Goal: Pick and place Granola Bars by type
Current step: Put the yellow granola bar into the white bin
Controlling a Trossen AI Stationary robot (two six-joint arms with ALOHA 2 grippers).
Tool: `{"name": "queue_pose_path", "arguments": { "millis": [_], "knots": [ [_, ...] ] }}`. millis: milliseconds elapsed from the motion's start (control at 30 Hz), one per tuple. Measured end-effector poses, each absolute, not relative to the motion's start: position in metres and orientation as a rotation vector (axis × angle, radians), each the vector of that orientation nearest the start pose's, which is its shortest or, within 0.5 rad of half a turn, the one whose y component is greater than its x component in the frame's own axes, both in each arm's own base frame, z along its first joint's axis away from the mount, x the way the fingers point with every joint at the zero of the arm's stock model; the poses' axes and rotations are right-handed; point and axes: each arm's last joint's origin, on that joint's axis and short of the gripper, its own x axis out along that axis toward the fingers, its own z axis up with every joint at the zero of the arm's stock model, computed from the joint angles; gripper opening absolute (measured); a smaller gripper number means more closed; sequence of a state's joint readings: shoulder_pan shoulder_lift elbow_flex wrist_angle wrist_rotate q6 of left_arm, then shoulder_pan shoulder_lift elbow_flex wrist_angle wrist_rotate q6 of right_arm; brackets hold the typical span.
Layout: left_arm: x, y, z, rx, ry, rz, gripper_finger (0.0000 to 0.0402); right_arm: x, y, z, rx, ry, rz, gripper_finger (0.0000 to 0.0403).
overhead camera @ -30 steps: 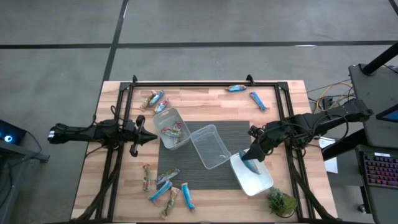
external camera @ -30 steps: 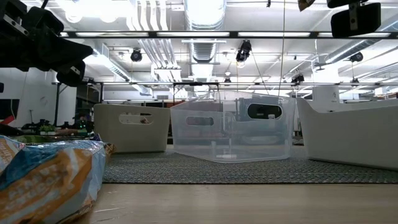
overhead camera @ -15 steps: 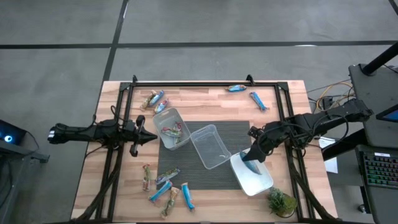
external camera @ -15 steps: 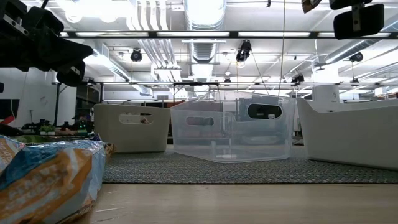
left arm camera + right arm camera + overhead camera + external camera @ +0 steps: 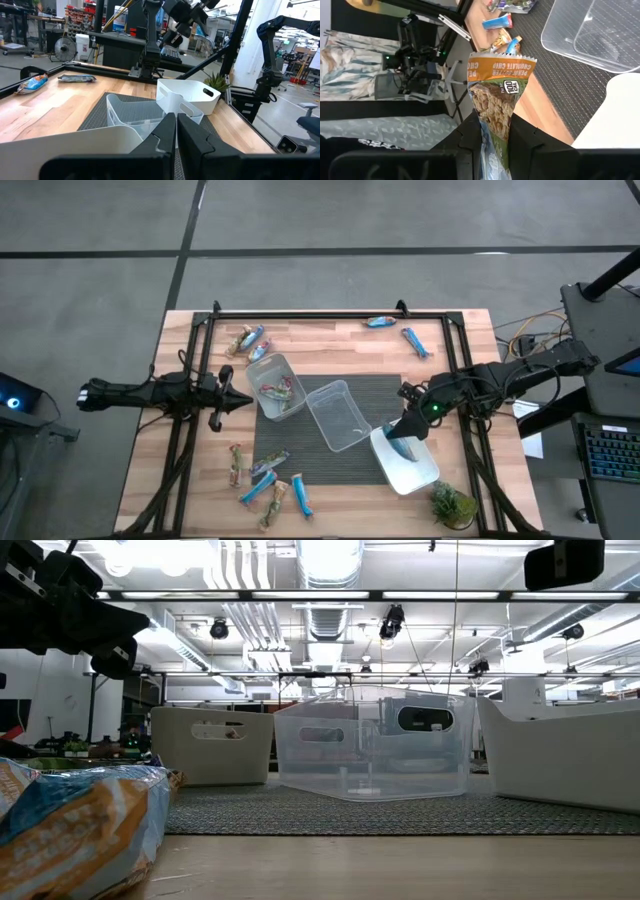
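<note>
My right gripper (image 5: pixel 403 432) is shut on a granola bar (image 5: pixel 497 95) with a tan and orange wrapper and hangs over the far end of the white tub (image 5: pixel 410 468). My left gripper (image 5: pixel 236 401) is shut and holds nothing, left of the tub (image 5: pixel 277 387) that has a few bars lying in it. A clear tub (image 5: pixel 338 415) stands between the two others on the dark mat. More bars lie flat on the table: a near-left cluster (image 5: pixel 265 478), a far-left group (image 5: pixel 248 340), and two blue ones (image 5: pixel 398 332) at the far edge. My right gripper pinches the tan granola bar between its two fingers (image 5: pixel 470 137), which lie on the bar's lower half (image 5: pixel 492 132), across its width. The bar's printed end (image 5: pixel 501 65) sticks out past the fingertips. It is lifted clear, above the white tub.
A small green plant (image 5: pixel 452 505) stands at the table's near right corner. Black frame rails (image 5: pixel 320 313) run along the far edge and both sides. In the low view a bar (image 5: pixel 80 820) lies close in front, with the three tubs (image 5: pixel 375 745) behind it.
In the low view my right gripper has moved up a little with the bar, whose tip has left the picture's top. Nothing else has moved.
</note>
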State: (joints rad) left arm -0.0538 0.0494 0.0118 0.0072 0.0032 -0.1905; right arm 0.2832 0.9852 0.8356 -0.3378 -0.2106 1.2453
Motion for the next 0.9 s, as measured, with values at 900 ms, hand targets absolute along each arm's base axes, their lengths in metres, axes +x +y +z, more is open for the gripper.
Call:
{"name": "queue_pose_path", "arguments": {
  "millis": [900],
  "knots": [
    [0.0999,-0.0055,0.1643,-0.19,0.036,-0.054,0.0,0.2012,0.0649,0.3033,1.164,0.703,0.133,0.0059]
  ]
}}
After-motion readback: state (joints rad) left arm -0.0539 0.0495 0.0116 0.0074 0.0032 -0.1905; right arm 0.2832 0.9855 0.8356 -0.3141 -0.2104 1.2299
